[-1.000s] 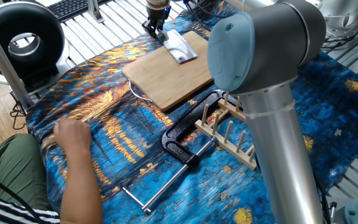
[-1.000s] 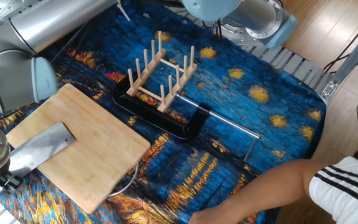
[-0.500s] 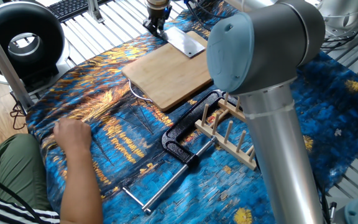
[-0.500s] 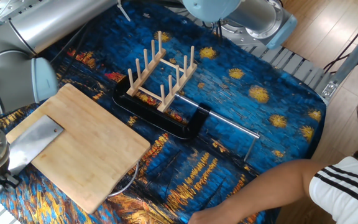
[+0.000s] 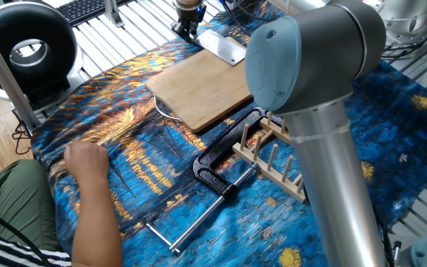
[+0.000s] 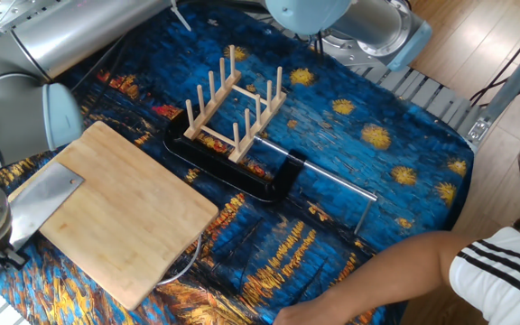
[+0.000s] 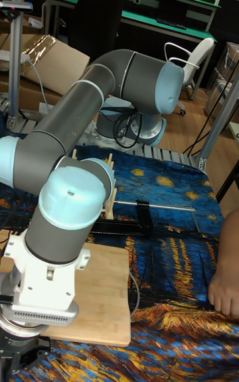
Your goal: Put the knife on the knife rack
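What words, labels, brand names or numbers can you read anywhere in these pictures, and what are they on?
None can be read in any view.
The keyboard at the table's far end: its key markings are too small and blurred.
The knife, cutting board, knife rack and clamp: no visible marking.

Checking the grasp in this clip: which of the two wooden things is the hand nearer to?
The flat bamboo cutting board. The hand holds the knife over its edge, while the pegged knife rack stands farther off, by the black clamp.
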Controlling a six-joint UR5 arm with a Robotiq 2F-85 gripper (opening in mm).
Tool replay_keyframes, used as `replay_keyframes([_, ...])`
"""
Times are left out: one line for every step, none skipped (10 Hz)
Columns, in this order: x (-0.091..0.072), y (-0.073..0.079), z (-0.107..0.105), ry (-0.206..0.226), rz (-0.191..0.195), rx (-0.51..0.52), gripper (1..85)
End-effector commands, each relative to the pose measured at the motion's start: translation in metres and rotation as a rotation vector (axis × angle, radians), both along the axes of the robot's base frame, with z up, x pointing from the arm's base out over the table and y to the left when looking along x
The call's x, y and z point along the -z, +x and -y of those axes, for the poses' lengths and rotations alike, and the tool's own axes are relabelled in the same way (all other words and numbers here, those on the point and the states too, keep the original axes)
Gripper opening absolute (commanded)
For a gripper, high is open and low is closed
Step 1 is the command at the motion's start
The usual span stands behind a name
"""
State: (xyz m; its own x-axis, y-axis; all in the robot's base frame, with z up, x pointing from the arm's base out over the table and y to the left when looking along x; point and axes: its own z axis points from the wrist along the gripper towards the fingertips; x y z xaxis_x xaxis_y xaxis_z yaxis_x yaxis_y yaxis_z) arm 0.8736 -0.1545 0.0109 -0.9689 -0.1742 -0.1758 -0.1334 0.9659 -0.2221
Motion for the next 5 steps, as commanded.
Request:
replay_keyframes([-0.0056,-0.0028,0.0032,-0.012,-0.012,0.019,30.7])
replay_keyframes([-0.0083,-0.0027,0.0036,-0.018,-0.012,0.025,30.0])
replay_keyframes([-0.0116,-0.0045,0.0021,-0.021,-0.019,0.036,29.7])
replay_keyframes([-0.0139,-0.0065,0.0002,-0.019,-0.026,0.047,28.0])
replay_keyframes([-0.0155,-0.0082,-0.0009,-0.015,-0.031,0.052,26.3])
